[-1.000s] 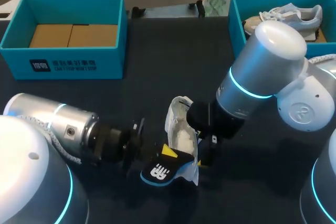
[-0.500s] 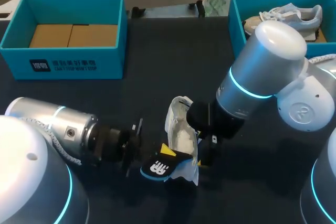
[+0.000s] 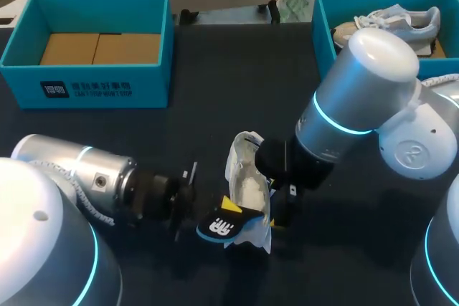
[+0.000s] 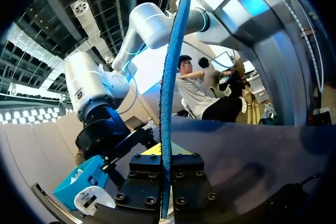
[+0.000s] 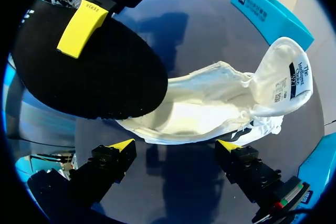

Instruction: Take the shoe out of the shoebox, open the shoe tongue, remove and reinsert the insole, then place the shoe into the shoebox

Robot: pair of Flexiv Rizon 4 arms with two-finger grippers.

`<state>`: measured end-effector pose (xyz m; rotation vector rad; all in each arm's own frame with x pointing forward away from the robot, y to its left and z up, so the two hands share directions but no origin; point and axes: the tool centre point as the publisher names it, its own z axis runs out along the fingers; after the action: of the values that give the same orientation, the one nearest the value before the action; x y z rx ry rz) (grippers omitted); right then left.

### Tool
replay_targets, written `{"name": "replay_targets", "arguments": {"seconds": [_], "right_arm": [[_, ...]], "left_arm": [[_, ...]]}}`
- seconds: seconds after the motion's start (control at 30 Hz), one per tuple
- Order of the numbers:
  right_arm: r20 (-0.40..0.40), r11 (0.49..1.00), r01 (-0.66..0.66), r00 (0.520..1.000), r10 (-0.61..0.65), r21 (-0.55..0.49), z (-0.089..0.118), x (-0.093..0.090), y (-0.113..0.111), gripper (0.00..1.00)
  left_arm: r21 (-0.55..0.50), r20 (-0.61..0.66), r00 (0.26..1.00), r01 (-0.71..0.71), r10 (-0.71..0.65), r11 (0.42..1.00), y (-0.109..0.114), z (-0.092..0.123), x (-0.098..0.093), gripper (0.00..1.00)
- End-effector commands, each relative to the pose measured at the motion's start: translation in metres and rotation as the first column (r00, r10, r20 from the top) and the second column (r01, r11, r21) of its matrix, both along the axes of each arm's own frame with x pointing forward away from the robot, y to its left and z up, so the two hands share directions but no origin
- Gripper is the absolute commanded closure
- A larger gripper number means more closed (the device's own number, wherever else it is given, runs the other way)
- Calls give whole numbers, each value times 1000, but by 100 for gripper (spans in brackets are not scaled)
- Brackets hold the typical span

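– Near the middle of the tabletop (image 3: 215, 109), what do we log for the shoe?
– White shoe (image 3: 246, 175), lying on the tabletop with its opening up. The tongue is folded out at the far end. It's well apart from both boxes.
– Insole?
– Out of the shoe. The insole (image 3: 221, 228) has a black face and a blue rim. It's held up off the tabletop at the shoe's near end, partly over it.
– Held by which arm?
– Ours from the left. The left gripper (image 4: 165, 156) is clamped on the insole. The left wrist view shows it edge-on, a thin blue line pinched between the two fingers. In the right wrist view one yellow tip lies flat on the black face.
– Right side?
– The right gripper (image 5: 176, 145) hangs over the shoe with its fingers wide apart and nothing between them. The shoe lies just ahead of the tips.
– Touching?
– One tip seems to meet the shoe's edge, but from this angle we can't tell contact. Not a grasp either way.
– Boxes?
– The left shoebox (image 3: 93, 92) is teal, at the far left, with cardboard (image 3: 100, 48) inside. The right shoebox (image 3: 320, 23) is at the far right and holds another pale shoe (image 3: 401, 21).
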<state>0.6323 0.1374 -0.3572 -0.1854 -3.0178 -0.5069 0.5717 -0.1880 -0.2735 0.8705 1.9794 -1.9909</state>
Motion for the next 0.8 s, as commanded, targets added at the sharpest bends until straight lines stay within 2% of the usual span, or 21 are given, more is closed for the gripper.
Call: {"name": "replay_targets", "arguments": {"seconds": [0.03, 0.8], "right_arm": [[1, 1000, 1, 1000, -1, 0, -1, -1, 1, 0], [1, 1000, 1, 1000, -1, 0, -1, -1, 1, 0]], "left_arm": [[1, -6, 1000, 3, -3, 1000, -6, -4, 3, 100], [-7, -51, 998, -46, 46, 999, -18, -15, 13, 100]]}}
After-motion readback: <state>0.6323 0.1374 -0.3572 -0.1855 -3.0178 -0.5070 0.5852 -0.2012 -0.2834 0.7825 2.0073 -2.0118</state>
